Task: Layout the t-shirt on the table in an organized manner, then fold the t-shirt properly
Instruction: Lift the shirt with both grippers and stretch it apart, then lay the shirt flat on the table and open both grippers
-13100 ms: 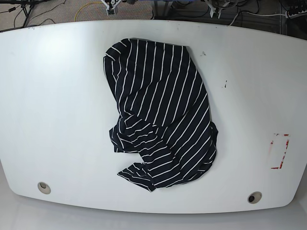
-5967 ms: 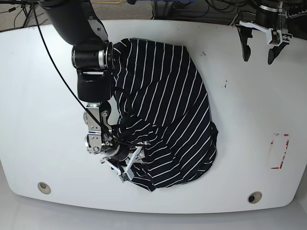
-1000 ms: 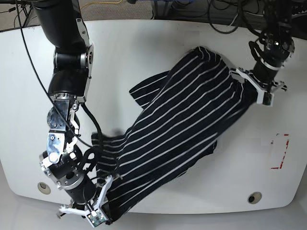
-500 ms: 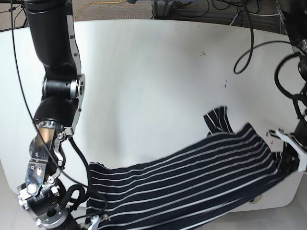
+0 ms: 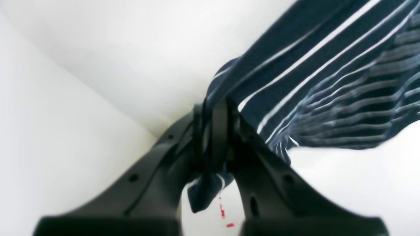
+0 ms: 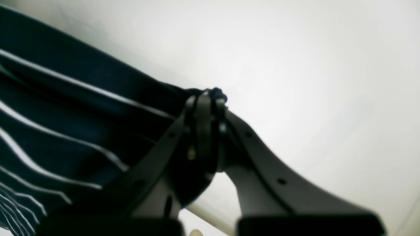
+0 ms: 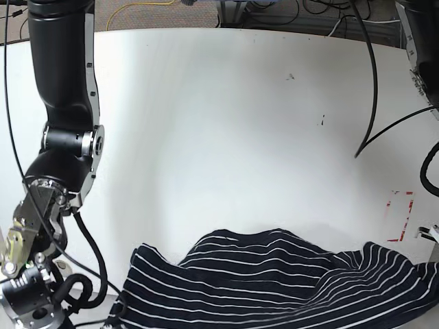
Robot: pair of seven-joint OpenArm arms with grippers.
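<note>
The striped dark navy t-shirt [image 7: 274, 284] lies spread sideways along the near edge of the white table [image 7: 226, 137], with a slack hump in its middle. In the left wrist view, my left gripper [image 5: 216, 124] is shut on a bunched edge of the t-shirt [image 5: 311, 65]. In the right wrist view, my right gripper [image 6: 205, 105] is shut on another edge of the t-shirt [image 6: 65, 108]. In the base view both grippers are out of frame; the shirt runs off the bottom and right edges.
The right wrist arm [image 7: 65, 137] stands tall along the table's left side. The red-and-white tape rectangle [image 7: 400, 216] is near the right edge, just above the shirt. Small dark specks [image 7: 322, 121] mark the far right. Cables hang at the right [image 7: 374, 82].
Both arms have pulled the shirt further toward the near edge. It was stretched taut and slanted; now it lies lower, slack, with a hump in the middle.
</note>
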